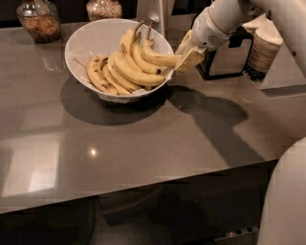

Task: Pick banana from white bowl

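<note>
— Grey counter (143,158), broad and glossy, with its front edge running across the lower part of the view and dark space beneath. Open stretch of it in front of the white bowl (91,40) and off to the left.

— And on the right?

— Tighter there. Black box (224,64) near the bowl's right side, stack of cups (265,48) just beyond it, white robot body (287,201) filling the lower right corner.

— Gripper?

— Gripper (189,51) at the bowl's right rim, on the end of the white arm (224,16) reaching in from the upper right. Meets the right end of the banana (160,58). Clamped on it or only touching: cannot tell.

— Banana's place?

— Inside the bowl, topmost on the heap, lying across toward the right rim. Speckled bunch (119,74) beneath it and to its left, leaning on the bowl's near wall.

— Anything behind?

— Brown-filled jar (39,21) at the counter's far left, well apart from the arm. Second jar (103,8) just behind the bowl, white post (153,12) beside that, close to the gripper's side of the rim.
</note>
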Available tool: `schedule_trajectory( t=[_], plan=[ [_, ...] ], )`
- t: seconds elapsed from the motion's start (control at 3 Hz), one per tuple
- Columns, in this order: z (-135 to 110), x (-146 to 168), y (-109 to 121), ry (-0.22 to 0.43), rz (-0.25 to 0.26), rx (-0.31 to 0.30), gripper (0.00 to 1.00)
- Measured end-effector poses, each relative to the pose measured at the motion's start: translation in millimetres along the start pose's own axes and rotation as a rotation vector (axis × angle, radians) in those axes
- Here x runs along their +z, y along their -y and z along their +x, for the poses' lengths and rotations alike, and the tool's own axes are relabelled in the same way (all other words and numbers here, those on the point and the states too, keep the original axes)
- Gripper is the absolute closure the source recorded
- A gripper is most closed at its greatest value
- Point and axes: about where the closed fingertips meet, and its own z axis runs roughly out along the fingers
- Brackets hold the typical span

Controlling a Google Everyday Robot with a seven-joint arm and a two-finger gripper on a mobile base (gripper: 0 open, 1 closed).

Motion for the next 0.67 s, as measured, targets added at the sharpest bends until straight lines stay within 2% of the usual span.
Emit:
schedule_trajectory(
  t=[0.33,0.67],
  plan=[
    [-8.9,-7.0,3.1,-0.021,0.0,-0.003,0.88],
    [-21.5,-24.0,0.9,-0.035,-0.005,-0.015,1.0]
  ],
)
